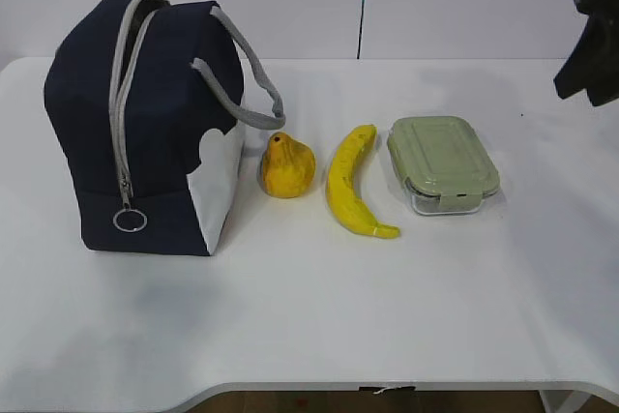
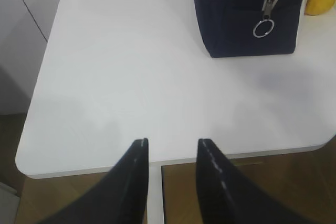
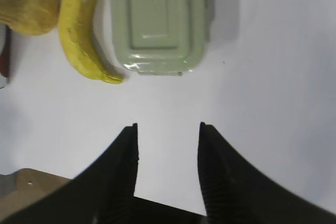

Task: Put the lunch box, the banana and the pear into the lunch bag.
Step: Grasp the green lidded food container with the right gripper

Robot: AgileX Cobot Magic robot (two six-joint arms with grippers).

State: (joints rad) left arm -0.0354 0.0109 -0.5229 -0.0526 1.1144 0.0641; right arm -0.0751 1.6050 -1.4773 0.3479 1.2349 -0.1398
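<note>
The navy lunch bag [image 1: 145, 123] stands at the left of the white table, its grey zipper open down to the ring pull [image 1: 130, 221]. The pear [image 1: 287, 165], the banana [image 1: 352, 181] and the green-lidded lunch box [image 1: 443, 163] lie in a row to its right. My left gripper [image 2: 172, 141] is open and empty over the table's near left edge, with the bag [image 2: 247, 14] ahead. My right gripper [image 3: 168, 125] is open and empty, with the lunch box [image 3: 157, 22], banana [image 3: 81, 30] and pear [image 3: 29, 6] ahead. Part of the right arm [image 1: 592, 41] shows at the far right.
The table [image 1: 319, 316] is white with a rounded front edge. A white wall stands behind it. Brown floor shows below the table edge in the left wrist view [image 2: 252, 192].
</note>
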